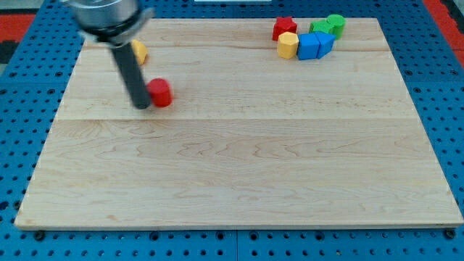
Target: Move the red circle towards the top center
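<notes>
At view's left, my tip (141,106) touching red circle (159,93) (left side).

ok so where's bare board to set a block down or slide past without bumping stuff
Free: the whole stretch below the red circle to the view's bottom edge, and the top middle between it and the red star. Crowded: the top-right cluster; my tip touches the circle's left, yellow block behind the rod.

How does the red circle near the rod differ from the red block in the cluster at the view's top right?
The red circle is a round cylinder; the red block looks star-like with points. The red circle stands alone at the view's left, with my tip touching its left side; the red block sits in a cluster, against the yellow block. Both are the same red and rest on the wooden board.
</notes>
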